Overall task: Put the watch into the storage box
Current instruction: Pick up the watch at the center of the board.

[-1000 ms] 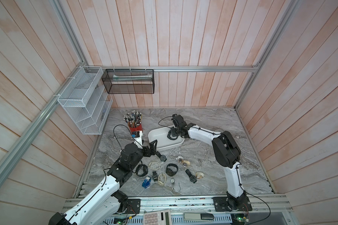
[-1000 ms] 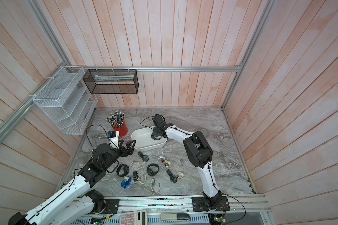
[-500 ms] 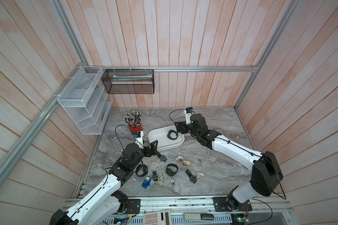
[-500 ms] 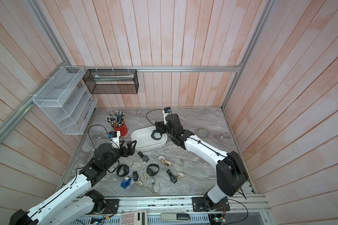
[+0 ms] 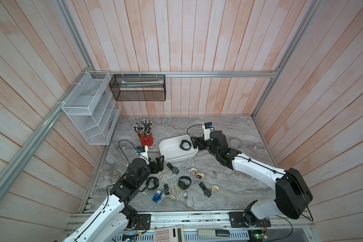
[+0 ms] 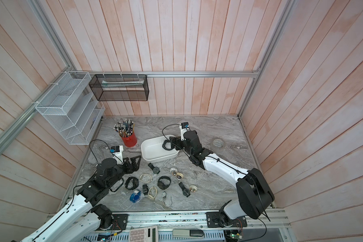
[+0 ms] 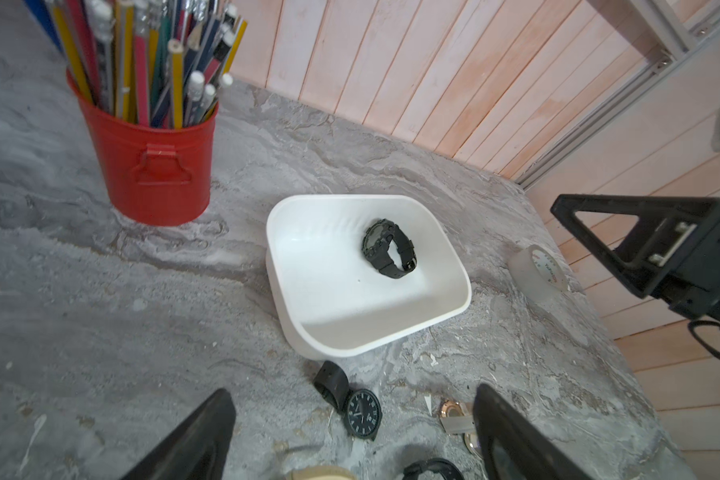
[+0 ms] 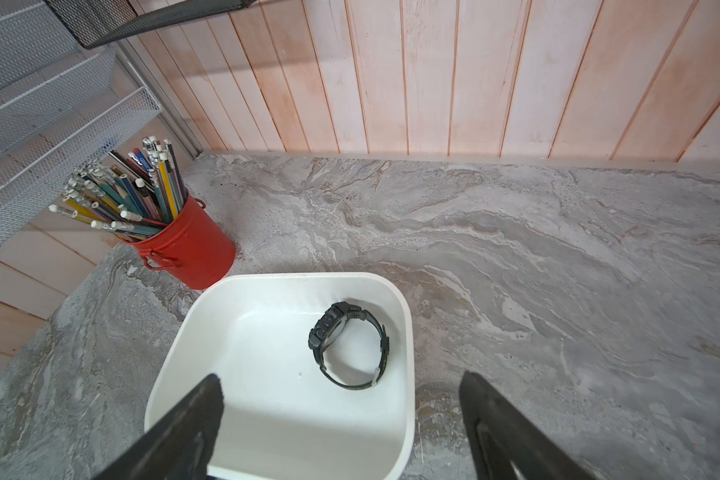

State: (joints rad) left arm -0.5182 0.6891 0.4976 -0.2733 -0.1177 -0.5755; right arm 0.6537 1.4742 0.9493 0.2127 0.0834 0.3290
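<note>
On the marble tabletop, the watch lies in the storage box, clear of spread right fingers.

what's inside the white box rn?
One black watch, strap closed in a loop, on the floor of the white box. Nothing else shows. The spot under the watch is covered.

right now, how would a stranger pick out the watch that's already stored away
Find the red pencil cup on the marble table; the white storage box sits beside it. The chunky black watch lies inside that box, strap looped. It alone is in the box; the other watches lie loose on the table.
</note>
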